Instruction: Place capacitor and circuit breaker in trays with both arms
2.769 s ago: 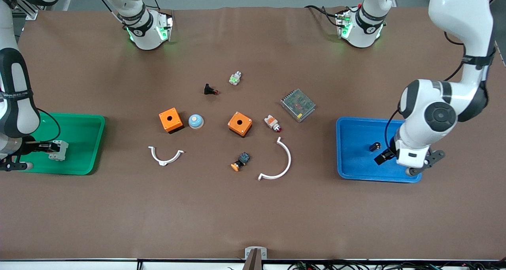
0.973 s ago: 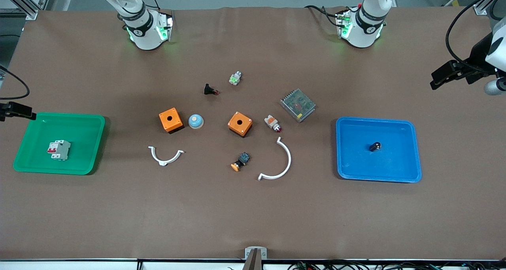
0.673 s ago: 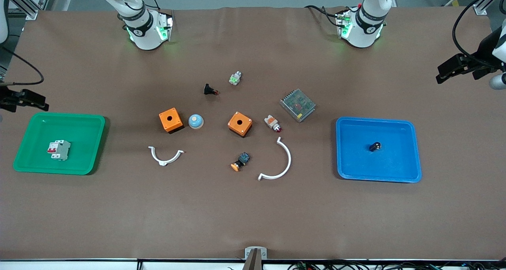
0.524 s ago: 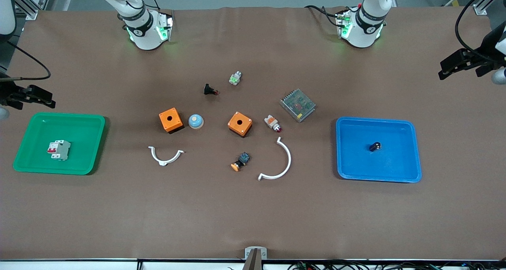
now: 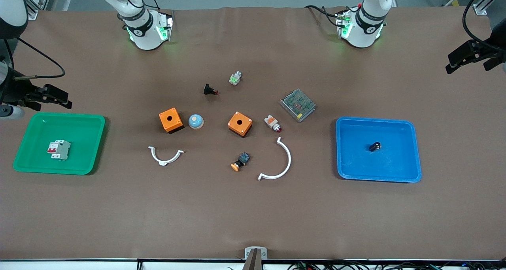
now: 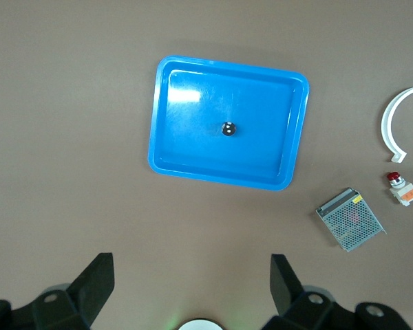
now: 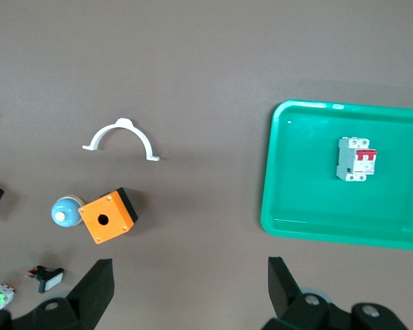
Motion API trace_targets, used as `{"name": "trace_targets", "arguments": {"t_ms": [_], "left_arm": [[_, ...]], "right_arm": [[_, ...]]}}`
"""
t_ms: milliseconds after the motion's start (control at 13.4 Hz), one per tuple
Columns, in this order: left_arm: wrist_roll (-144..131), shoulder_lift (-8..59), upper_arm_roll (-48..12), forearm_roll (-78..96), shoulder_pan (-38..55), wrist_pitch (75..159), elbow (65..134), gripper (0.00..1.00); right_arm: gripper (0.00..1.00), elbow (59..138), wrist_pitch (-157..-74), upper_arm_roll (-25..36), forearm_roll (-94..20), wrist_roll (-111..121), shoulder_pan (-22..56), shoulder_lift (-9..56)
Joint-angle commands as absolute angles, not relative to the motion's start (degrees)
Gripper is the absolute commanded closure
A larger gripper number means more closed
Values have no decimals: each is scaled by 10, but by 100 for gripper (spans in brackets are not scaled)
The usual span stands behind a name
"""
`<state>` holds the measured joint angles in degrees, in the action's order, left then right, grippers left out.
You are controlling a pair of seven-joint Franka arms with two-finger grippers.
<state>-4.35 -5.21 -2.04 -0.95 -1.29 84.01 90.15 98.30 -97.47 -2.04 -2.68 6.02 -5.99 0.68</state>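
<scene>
The capacitor (image 5: 375,146), a tiny black cylinder with a silvery end, lies in the blue tray (image 5: 407,171). It also shows in the left wrist view (image 6: 228,128). The circuit breaker (image 5: 58,150), light grey with red toggles, lies in the green tray (image 5: 85,163). It also shows in the right wrist view (image 7: 356,158). My left gripper (image 5: 460,58) is open and empty, high over bare table at the left arm's end (image 6: 191,289). My right gripper (image 5: 55,97) (image 7: 189,289) is open and empty, high over the table beside the green tray.
Between the trays lie two orange boxes (image 5: 170,120) (image 5: 240,123), a blue dome (image 5: 195,121), two white arcs (image 5: 165,155) (image 5: 278,163), a metal mesh unit (image 5: 297,104), a black push-button (image 5: 210,90), a white-and-orange part (image 5: 272,123) and an orange-capped button (image 5: 240,161).
Both grippers have lifted out of their trays, leaving the breaker and the capacitor lying there. Over the last second the right gripper came in over the table; the left drifted toward the robots' side.
</scene>
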Motion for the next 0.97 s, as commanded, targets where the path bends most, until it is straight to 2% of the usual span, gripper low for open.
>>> {"name": "trace_targets", "arguments": {"t_ms": [0,524,898], "left_arm": [[-29,-49,-20,-1,-18,847,903,0],[-40,-43,-37,-1,-12,841,903,0],[-42,-43,-38,-4,-11,846,903,0]], "right_arm": [[1,998,-986,-16,-34,29,-37,-6],[1,997,-999,-16,-34,-16,-8,-3],[0,948,-990,-13,-33,-11,-12,7]]}}
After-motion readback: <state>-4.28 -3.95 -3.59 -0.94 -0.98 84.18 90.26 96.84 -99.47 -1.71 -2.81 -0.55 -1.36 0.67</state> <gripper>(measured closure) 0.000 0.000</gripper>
